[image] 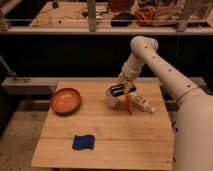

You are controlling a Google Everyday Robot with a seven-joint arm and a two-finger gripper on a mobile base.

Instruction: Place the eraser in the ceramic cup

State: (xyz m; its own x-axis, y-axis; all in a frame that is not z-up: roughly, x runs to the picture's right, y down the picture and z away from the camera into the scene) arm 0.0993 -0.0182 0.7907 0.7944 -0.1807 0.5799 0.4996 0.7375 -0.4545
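The small white ceramic cup [112,98] stands upright near the middle of the back of the wooden table [125,145]. My gripper [122,90] hangs just over the cup's right rim, its dark tip at the cup. I cannot make out the eraser as a separate thing; it may be hidden at the gripper's dark tip or inside the cup.
A wide orange bowl [66,100] sits at the back left. A blue cloth-like piece [83,142] lies at the front left. An orange stick-like object [130,105] and a white bottle [142,104] lie right of the cup, under my arm.
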